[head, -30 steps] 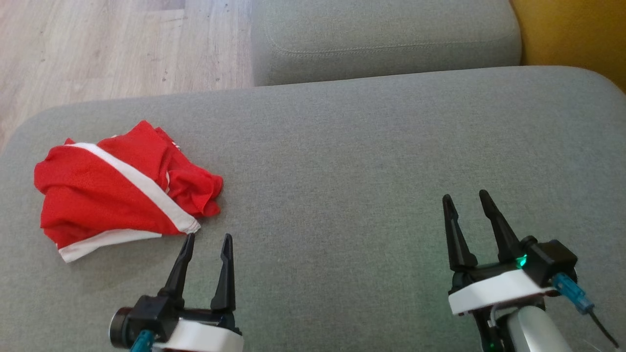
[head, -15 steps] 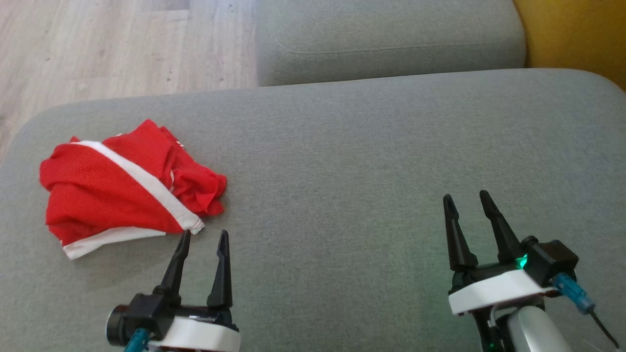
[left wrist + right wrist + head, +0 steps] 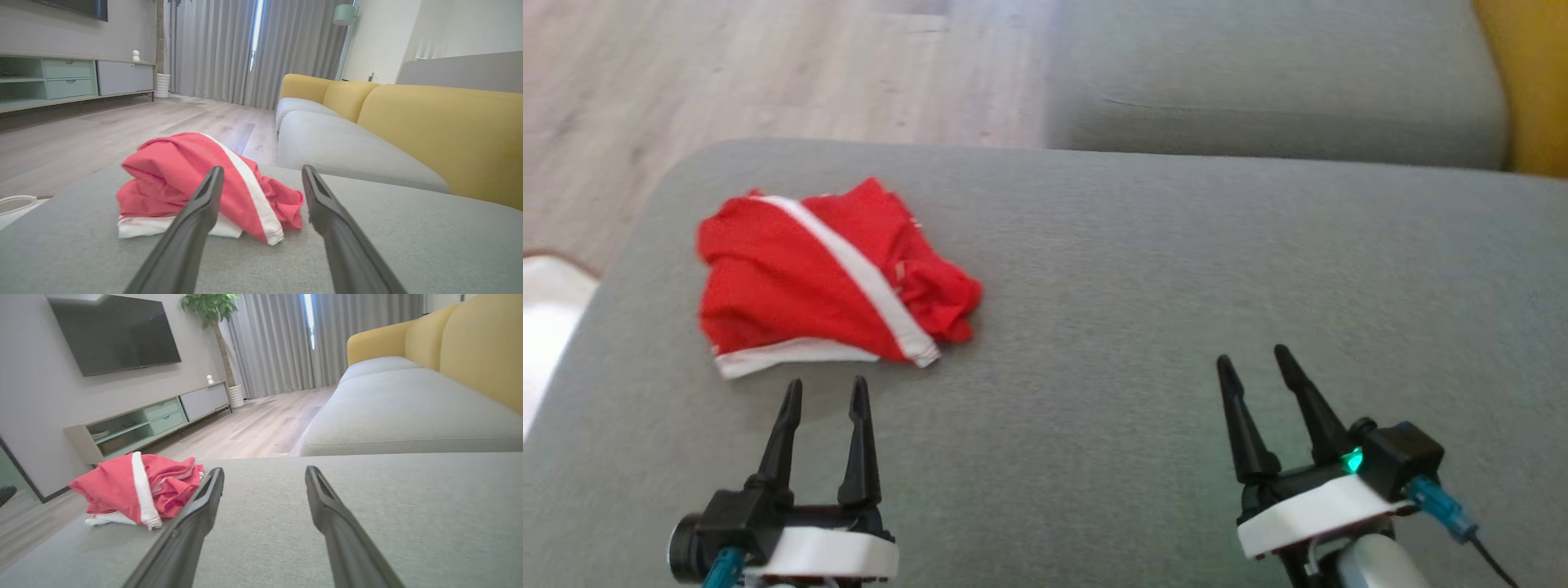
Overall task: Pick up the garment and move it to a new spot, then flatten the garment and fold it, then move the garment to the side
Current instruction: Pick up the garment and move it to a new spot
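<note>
On the left part of the grey sofa seat I see the red garment with its white stripe, crumpled in a heap close to the seat's left edge. My left tool hovers just on the near side of it, fingers apart, tips toward the white hem, not touching. Well to the right, my right tool sits over bare cushion, fingers apart, holding nothing. A yellow backrest shows far right.

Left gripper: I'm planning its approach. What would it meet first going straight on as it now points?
Probably the red garment, at its white-trimmed near edge, on the grey cushion ahead of the left gripper.
</note>
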Available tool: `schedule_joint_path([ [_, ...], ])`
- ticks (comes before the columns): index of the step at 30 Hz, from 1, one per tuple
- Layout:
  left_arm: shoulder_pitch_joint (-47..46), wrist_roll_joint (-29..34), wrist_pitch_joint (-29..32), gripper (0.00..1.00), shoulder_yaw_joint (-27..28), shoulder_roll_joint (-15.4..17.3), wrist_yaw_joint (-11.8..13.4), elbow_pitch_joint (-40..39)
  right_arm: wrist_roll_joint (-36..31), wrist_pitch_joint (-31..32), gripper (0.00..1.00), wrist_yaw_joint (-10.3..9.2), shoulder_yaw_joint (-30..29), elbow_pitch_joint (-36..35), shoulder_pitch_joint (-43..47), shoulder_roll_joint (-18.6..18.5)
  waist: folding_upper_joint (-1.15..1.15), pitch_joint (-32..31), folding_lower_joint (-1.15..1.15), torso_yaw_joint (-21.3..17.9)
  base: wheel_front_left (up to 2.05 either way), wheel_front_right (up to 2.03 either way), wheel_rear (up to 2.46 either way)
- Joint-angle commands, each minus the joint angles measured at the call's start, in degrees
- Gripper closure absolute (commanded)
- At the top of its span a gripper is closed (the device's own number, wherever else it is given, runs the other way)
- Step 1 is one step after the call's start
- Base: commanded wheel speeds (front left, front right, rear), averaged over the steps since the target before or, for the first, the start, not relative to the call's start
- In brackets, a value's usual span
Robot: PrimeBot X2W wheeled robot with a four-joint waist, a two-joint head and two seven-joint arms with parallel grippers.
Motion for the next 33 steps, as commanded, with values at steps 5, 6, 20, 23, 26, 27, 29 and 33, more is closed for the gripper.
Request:
schedule_joint_path([
  [5, -1.1, 1.4, -0.5, 0.0, 3.1, -0.1, -0.2, -1.8, 1.3, -0.8, 0.0, -0.04, 3.3, -1.5, -0.9, -0.3, 0.0, -1.7, 0.0, 6.1, 0.0, 0.0, 0.0],
  [6, -0.9, 1.5, -0.5, 0.0, 3.2, -0.1, -0.2, -1.9, 1.5, -0.8, 0.0, -0.04, 3.7, -1.5, -0.8, -0.3, 0.0, -2.0, 0.0, 6.9, 0.0, 0.0, 0.0],
  [20, 1.0, 3.5, -0.5, 0.0, 5.6, -0.1, -1.5, -2.6, 3.0, -0.8, 0.0, -0.04, 5.9, -0.8, 0.4, -0.3, 0.0, -3.6, 0.0, 13.4, 0.0, 0.0, 0.0],
  [23, 1.2, 3.8, -0.5, 0.0, 5.9, -0.1, -1.7, -2.8, 3.1, -0.8, 0.0, -0.04, 6.0, -0.9, 0.4, -0.3, 0.0, -3.6, 0.0, 13.6, 0.0, 0.0, 0.0],
  [26, 1.3, 3.9, -0.5, 0.0, 6.2, -0.1, -1.7, -3.1, 3.1, -0.8, 0.0, -0.04, 6.2, -0.9, 0.4, -0.3, 0.0, -3.4, 0.0, 13.4, 0.0, 0.0, 0.0],
  [27, 1.2, 3.9, -0.5, 0.0, 6.3, -0.1, -1.8, -3.0, 3.1, -0.8, 0.0, -0.04, 6.3, -0.9, 0.3, -0.3, 0.0, -3.3, 0.0, 13.3, 0.0, 0.0, 0.0],
  [29, 0.7, 4.4, -0.5, 0.0, 6.1, 0.0, -2.1, -2.8, 3.0, -0.8, 0.0, -0.04, 6.5, -0.9, 0.2, -0.3, 0.0, -2.9, 0.0, 13.0, 0.0, 0.0, 0.0],
  [33, -1.4, 4.5, -0.5, 0.0, 6.4, 0.8, -2.6, -2.4, 2.6, -0.8, 0.0, -0.04, 6.4, -1.0, 0.0, -0.3, 0.0, -1.8, 0.0, 12.2, 0.0, 0.0, 0.0],
])
